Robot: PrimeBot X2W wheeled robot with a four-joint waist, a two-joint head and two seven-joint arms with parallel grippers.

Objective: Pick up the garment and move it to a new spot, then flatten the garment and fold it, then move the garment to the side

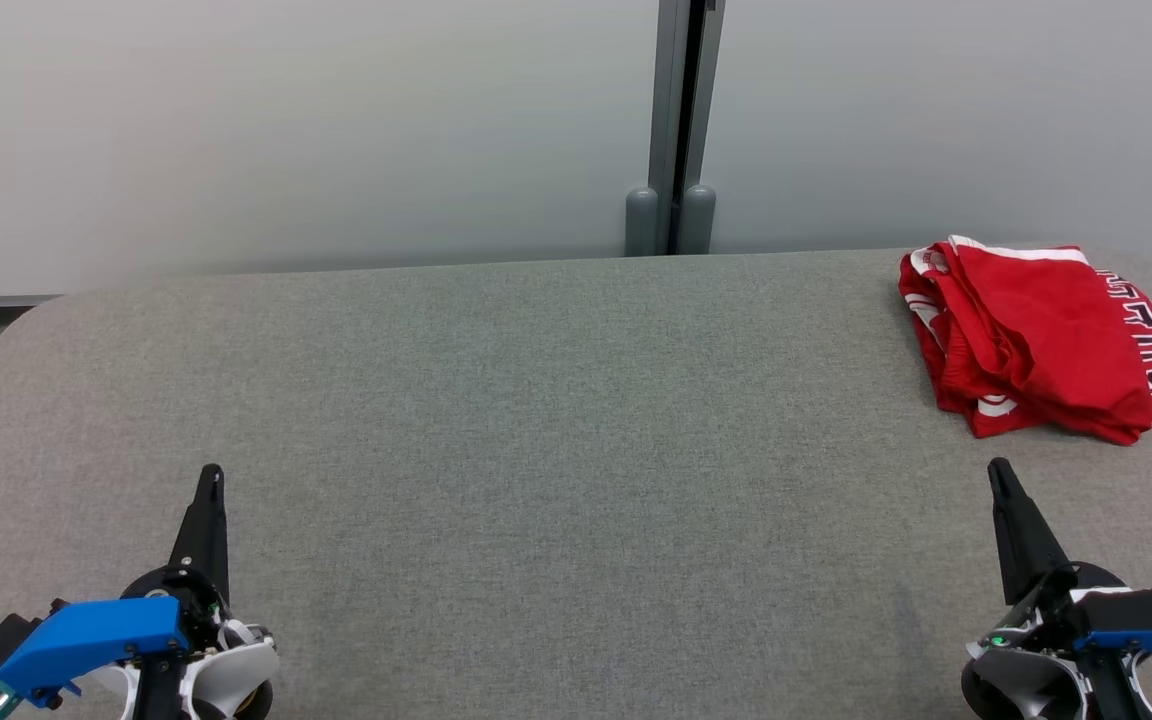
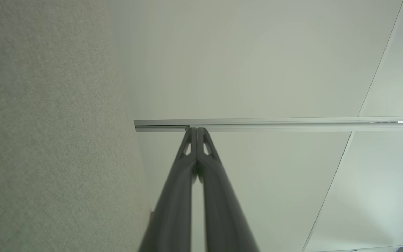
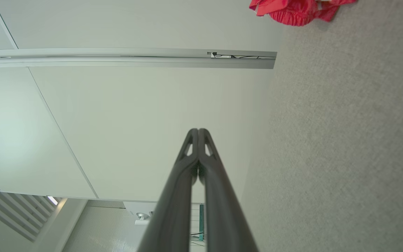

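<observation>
While the left gripper point(image 1: 210, 480) and right gripper point(image 1: 999, 472) were held well above the near side of the table point(image 1: 536, 400), each had its fingers pressed together on nothing. Ahead of the right gripper and slightly to its right lay the garment point(image 1: 1036, 335): red, folded into a rumpled stack, with white trim and a dark lettered band along its right side. It lay by the far edge, well apart from the left gripper.

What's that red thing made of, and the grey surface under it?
Red garment: probably thin, smooth sports fabric; it lies in soft folds and creases. Grey surface: apparently matte woven cloth or felt; a fine speckled texture shows.
</observation>
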